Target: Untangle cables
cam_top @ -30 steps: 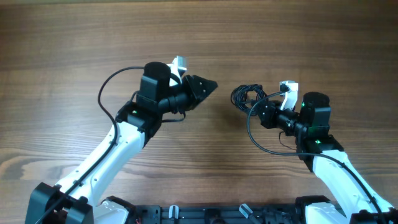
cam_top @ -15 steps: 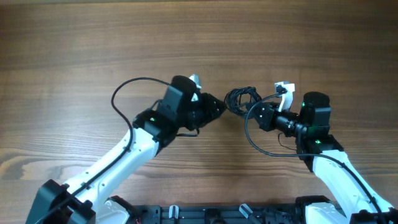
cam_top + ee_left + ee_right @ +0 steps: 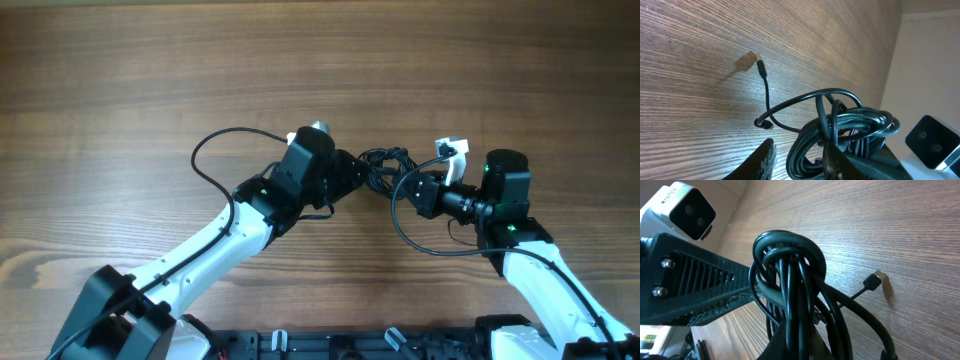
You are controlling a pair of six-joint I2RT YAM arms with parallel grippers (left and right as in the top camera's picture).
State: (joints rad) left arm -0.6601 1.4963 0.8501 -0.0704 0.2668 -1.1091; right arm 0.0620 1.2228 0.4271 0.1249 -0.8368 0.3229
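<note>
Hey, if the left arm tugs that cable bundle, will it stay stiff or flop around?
Probably floppy: the cables are thin and curl in loose loops. Likely light too, with such thin strands and a tiny plug. The loops may snag, since they look wound through each other.

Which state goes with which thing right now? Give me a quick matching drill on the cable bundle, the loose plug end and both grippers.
Things:
1. cable bundle
2. loose plug end
3. left gripper
4. right gripper

States:
A. fingers apart, one on either side of the loops
B. sticks out alone over the table
C. fingers closed on the strands
D. bunched in dark loops between the two grippers

Pairs: 1-D, 2-B, 3-A, 4-C
</note>
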